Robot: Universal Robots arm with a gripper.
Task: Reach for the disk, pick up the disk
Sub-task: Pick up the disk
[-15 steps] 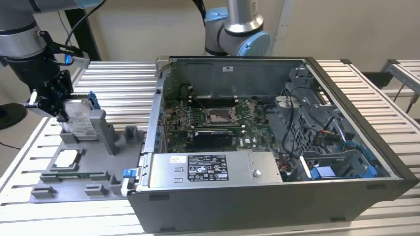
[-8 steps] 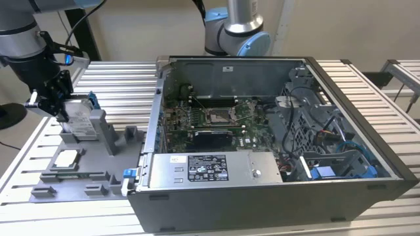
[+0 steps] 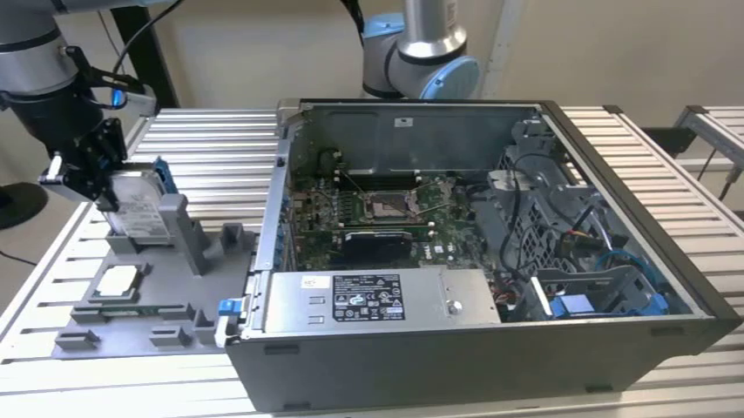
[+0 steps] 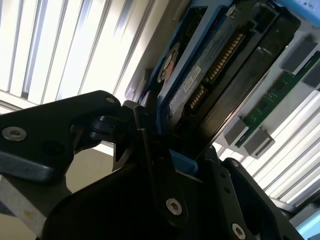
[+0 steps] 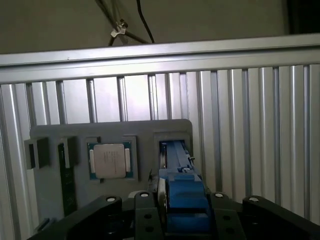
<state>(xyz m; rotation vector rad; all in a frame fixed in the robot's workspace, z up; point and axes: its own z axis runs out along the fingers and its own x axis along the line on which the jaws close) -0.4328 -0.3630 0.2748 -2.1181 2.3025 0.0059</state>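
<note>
The arm (image 3: 35, 74) is reaching down at the exterior view's left, its pincer (image 3: 103, 190) clamping the disk (image 3: 142, 213), which is standing upright in the grey tray (image 3: 174, 292). The first wrist view is showing a chip (image 5: 110, 161) alongside; the second wrist view, connector pins (image 4: 220, 62).

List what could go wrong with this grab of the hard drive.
1. The gripper pinches the flat silver hard drive with blue plastic rails only at its upper edge, so it may slip.
2. The drive stands in a slot of the grey moulded holder; a skewed pull could bind it or drag the holder.
</note>
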